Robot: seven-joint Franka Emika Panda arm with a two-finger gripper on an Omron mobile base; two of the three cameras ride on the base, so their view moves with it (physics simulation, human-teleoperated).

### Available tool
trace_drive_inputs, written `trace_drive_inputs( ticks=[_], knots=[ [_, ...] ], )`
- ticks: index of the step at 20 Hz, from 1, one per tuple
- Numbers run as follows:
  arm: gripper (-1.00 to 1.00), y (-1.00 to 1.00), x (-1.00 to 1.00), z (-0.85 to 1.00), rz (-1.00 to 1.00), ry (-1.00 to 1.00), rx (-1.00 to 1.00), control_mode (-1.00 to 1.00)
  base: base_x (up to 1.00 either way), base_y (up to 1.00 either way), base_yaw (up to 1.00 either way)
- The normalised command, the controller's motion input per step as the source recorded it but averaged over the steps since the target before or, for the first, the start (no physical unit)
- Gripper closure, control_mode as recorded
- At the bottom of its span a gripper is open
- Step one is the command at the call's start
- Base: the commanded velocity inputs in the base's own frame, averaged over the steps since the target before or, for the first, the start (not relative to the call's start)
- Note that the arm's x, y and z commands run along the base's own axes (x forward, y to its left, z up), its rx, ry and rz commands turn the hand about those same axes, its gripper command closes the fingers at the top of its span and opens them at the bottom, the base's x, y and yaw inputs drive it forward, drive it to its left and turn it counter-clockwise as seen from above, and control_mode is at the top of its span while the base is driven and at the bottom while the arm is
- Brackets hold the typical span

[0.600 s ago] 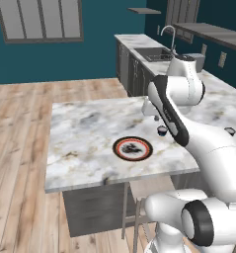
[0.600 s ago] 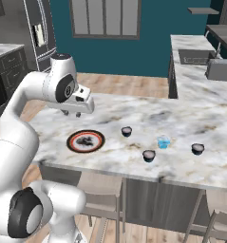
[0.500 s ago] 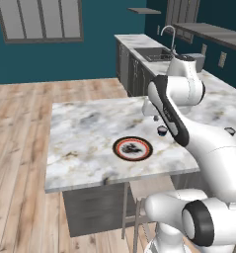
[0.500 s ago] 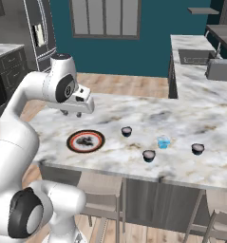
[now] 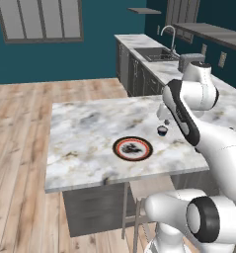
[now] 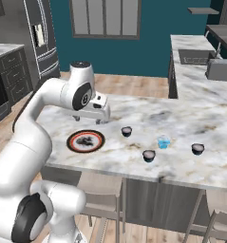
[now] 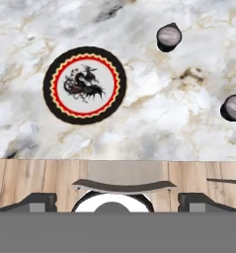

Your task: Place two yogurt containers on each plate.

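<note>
A round plate (image 6: 85,141) with a red-orange ring and a dark dragon motif lies near the front edge of the marble island. To its right stand three dark yogurt containers with pale tops (image 6: 127,131) (image 6: 148,155) (image 6: 197,149) and a pale blue container (image 6: 163,142). One dark container (image 5: 162,130) sits just beyond the plate. My gripper (image 6: 92,117) hovers above the island's front edge between plate and containers, pointing down. Its gripper (image 7: 117,200) is open and holds nothing. Two dark containers (image 7: 168,36) (image 7: 234,107) lie ahead to the right.
A stool (image 7: 124,185) stands under the island's front edge over wooden floor. A second counter with a sink (image 5: 156,53) runs along the back right. A fridge (image 6: 39,38) stands at the far left. The island's left end (image 5: 80,128) is bare marble.
</note>
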Motion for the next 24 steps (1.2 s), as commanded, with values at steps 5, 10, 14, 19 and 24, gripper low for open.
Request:
trace_drive_inputs(
  ticks=[5, 10, 14, 19, 24],
  knots=[
    [-1.0, -0.63, 0.35, -0.38, 0.0, 0.0, 0.0, -1.0, 0.0, 0.0, 0.0],
    [-1.0, -0.39, 0.62, -0.41, -0.01, 0.0, 0.0, -1.0, 0.0, 0.0, 0.0],
    [-1.0, -0.21, 0.67, -0.43, 0.0, 0.0, 0.0, -1.0, 0.0, 0.0, 0.0],
    [-1.0, -0.07, 0.74, -0.38, 0.0, 0.0, 0.0, -1.0, 0.0, 0.0, 0.0],
    [-1.0, 0.0, 0.62, -0.28, 0.0, 0.0, -0.01, -1.0, 0.0, 0.0, 0.0]
  ],
)
